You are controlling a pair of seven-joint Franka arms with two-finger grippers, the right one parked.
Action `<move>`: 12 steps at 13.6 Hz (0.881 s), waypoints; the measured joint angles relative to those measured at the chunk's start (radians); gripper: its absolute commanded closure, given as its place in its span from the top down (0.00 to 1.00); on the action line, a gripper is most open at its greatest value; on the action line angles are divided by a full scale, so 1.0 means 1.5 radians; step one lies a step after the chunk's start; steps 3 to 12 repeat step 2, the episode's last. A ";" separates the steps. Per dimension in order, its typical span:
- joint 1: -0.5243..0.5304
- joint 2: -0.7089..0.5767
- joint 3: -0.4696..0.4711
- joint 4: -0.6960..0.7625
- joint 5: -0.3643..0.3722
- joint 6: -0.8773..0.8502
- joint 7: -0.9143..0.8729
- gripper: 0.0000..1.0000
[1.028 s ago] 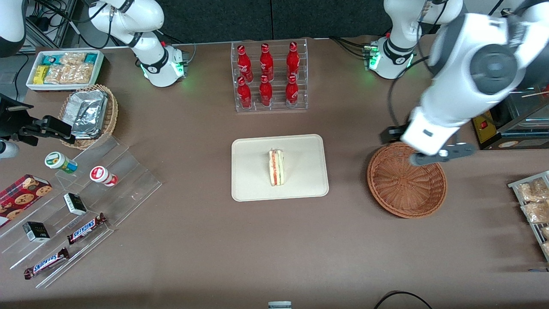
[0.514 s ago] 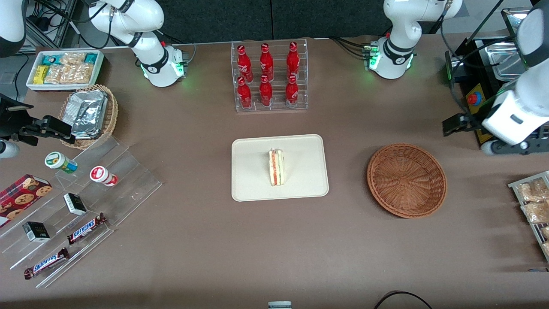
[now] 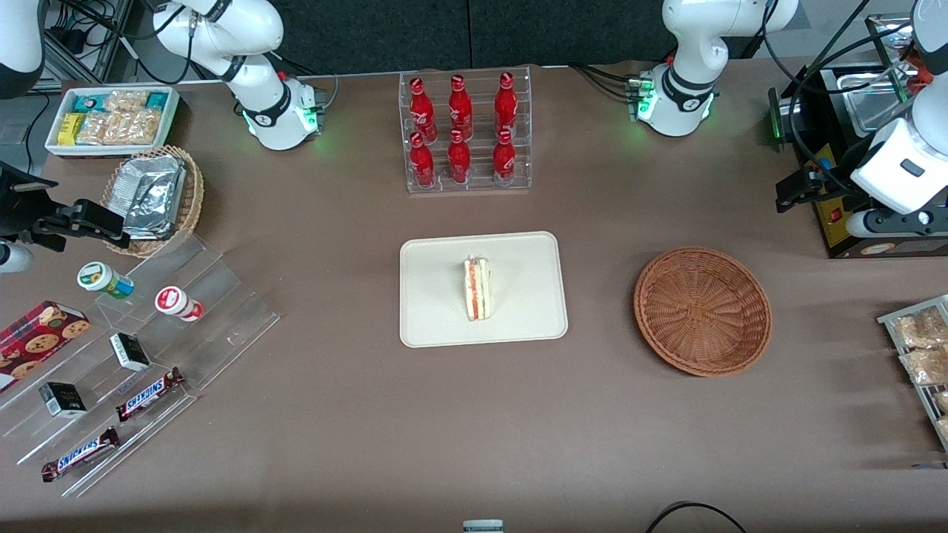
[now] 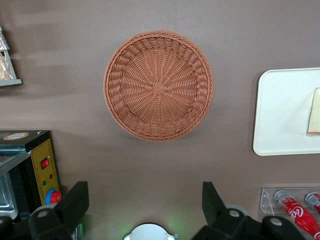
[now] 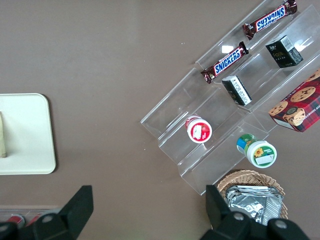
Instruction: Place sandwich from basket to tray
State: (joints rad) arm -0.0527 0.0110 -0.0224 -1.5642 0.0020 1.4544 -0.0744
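Brown desk (image 3: 333,414), carrying every item listed below.

Cream tray (image 3: 518,255) at mid-desk, flat, nearer to the front camera than the clear rack of red bottles (image 3: 463,129). Also visible from the left wrist (image 4: 280,112) and right wrist (image 5: 25,135).

Reddish-brown wicker basket (image 3: 702,311), round and shallow, resting on the desk beside the tray, toward the working arm's end; well apart from the tray, nothing inside. Full weave exposed in the left wrist view (image 4: 158,85).

Claw (image 3: 837,211) raised above the desk edge at the working arm's end, over a black control box (image 3: 852,229), farther from the front camera than the basket and clear of it. Released: both fingers (image 4: 75,202) spread wide in the left wrist view, nothing between them (image 4: 142,205).

Sandwich (image 3: 478,289) on the tray, near its centre, standing on edge with red and green filling layers facing up. One bread edge seen from the left wrist (image 4: 315,112).
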 measured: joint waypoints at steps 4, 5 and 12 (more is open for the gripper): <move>0.000 0.000 0.007 0.006 0.000 0.000 0.000 1.00; 0.000 0.000 0.007 0.006 0.000 0.000 0.000 1.00; 0.000 0.000 0.007 0.006 0.000 0.000 0.000 1.00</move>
